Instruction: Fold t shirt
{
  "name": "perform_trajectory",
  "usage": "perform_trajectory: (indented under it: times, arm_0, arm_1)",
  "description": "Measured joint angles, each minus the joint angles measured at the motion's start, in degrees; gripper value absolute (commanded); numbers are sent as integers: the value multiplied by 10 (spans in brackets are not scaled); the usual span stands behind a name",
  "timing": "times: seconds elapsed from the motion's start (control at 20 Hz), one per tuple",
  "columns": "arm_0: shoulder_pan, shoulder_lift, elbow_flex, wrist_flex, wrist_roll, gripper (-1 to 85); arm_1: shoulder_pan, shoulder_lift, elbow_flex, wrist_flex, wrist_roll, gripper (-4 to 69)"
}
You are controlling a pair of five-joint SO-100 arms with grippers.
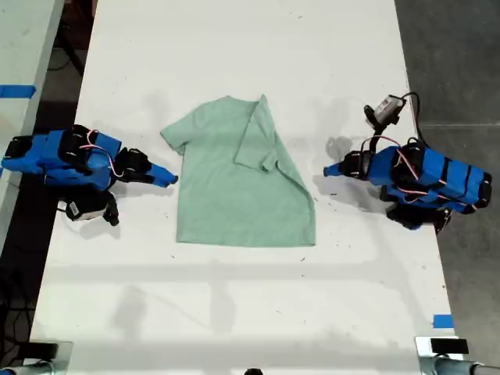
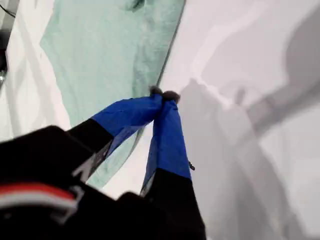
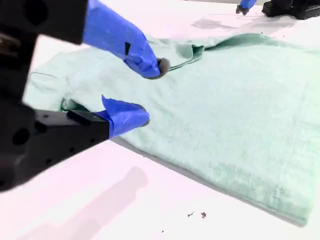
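Two blue arms face each other across the white table [image 1: 234,47], with the t shirt [image 1: 234,195] spread flat between them. One sleeve is folded in over its chest, on the side nearer my first gripper.

My first gripper [image 2: 162,95] has its jaws pressed together with nothing between them. The tip hangs over bare table, and the edge of the t shirt [image 2: 100,50] runs just past it. In the exterior view my first gripper [image 1: 328,170] sits close beside the cloth, not touching it (as far as I can judge).

My second gripper [image 3: 151,91] is spread apart and holds nothing. The t shirt [image 3: 225,110] lies directly ahead of and under its fingertips, with the unfolded sleeve just beside the lower finger. Seen from outside, my second gripper [image 1: 170,179] is right at the shirt's edge, below that sleeve.
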Motion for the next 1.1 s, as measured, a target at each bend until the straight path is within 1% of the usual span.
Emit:
perform_trajectory:
  times: [0.25, 0.95, 1.1]
  arm_0:
    - [-1, 0, 0, 0, 0, 117]
    - [-1, 0, 0, 0, 0, 117]
    - [-1, 0, 0, 0, 0, 117]
  arm_1:
    - [-2, 11, 2, 11, 21, -5]
    - [-2, 11, 3, 11, 27, -5]
    - [-2, 11, 3, 11, 38, -5]
